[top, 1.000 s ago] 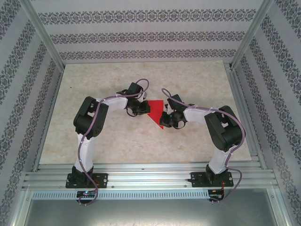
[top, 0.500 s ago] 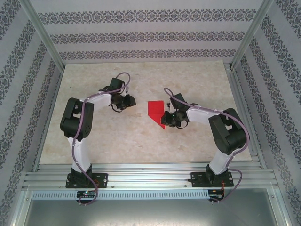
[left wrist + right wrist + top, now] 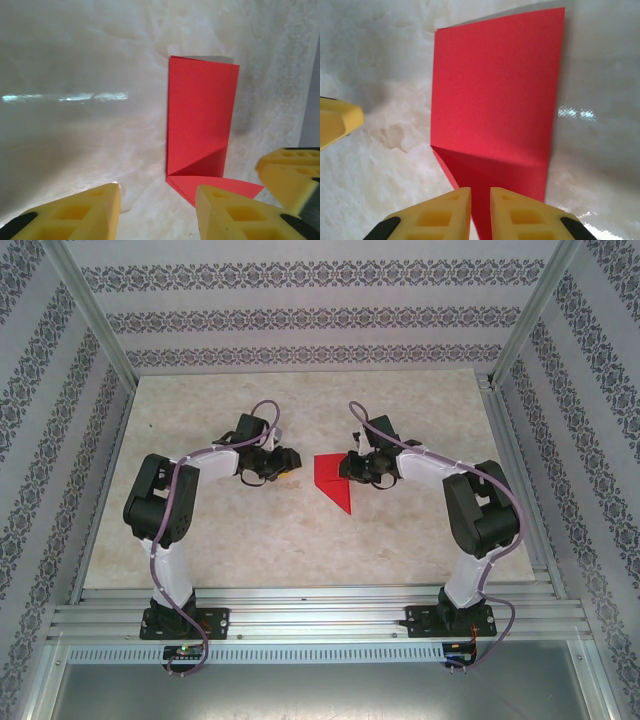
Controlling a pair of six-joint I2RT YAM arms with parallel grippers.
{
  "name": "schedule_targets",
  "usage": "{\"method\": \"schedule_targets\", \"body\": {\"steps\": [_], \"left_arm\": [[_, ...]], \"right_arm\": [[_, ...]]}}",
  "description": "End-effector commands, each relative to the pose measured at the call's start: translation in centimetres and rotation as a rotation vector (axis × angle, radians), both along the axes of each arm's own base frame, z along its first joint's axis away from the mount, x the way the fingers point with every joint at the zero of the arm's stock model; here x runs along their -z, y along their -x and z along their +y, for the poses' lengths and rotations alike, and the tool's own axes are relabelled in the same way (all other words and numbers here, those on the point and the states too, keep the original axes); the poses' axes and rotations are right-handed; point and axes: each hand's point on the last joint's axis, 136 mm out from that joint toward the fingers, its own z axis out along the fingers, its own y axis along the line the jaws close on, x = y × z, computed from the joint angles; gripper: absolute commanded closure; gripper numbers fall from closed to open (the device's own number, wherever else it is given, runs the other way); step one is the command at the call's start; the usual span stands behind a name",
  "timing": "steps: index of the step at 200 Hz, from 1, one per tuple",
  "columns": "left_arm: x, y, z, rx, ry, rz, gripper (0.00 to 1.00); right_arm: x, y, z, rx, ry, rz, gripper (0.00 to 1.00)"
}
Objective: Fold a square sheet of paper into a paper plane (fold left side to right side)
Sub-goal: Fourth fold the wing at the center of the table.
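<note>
The sheet of paper (image 3: pixel 331 478) lies flat on the surface (image 3: pixel 300 410) between the two arms. It is already part-folded into a narrow red strip whose long axis runs from the far side toward the arm bases, ending in a pointed tip at the near end. The left hand (image 3: pixel 280 462) sits just to the left of the strip, clear of it, with its free left edge facing the fingertips. The left wrist view shows the jaws partly spread with nothing between them, so this hand is released and empty. The right hand (image 3: pixel 350 468) is over the sheet's right edge, and its yellow fingers (image 3: pixel 440 215) are all but closed, with only a thin slit showing red paper beneath. The paper stays flat rather than lifted. This hand is slightly open and hovers above the sheet. The left hand seems better placed to carry the left edge across.
</note>
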Motion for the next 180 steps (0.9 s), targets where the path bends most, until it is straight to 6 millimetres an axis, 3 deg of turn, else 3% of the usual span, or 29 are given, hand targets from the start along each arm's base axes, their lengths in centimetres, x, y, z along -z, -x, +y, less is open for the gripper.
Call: {"method": "schedule_targets", "body": {"steps": [1, 85, 155, 180], "left_arm": [[-0.4, -0.4, -1.7, 0.021, 0.052, -0.008, 0.54], [0.5, 0.4, -4.4, 0.086, 0.035, 0.036, 0.51], [1.0, 0.6, -6.6, 0.125, 0.034, 0.053, 0.51], [1.2, 0.6, -7.3, 0.138, 0.037, 0.057, 0.57]], "right_arm": [[0.8, -0.7, -0.5, -0.009, 0.025, -0.008, 0.84], [2.9, -0.9, -2.7, 0.009, 0.124, 0.003, 0.83], [3.6, -0.8, -2.4, 0.001, 0.104, 0.017, 0.82], [3.3, -0.9, -2.4, 0.004, 0.099, 0.011, 0.82]]}}
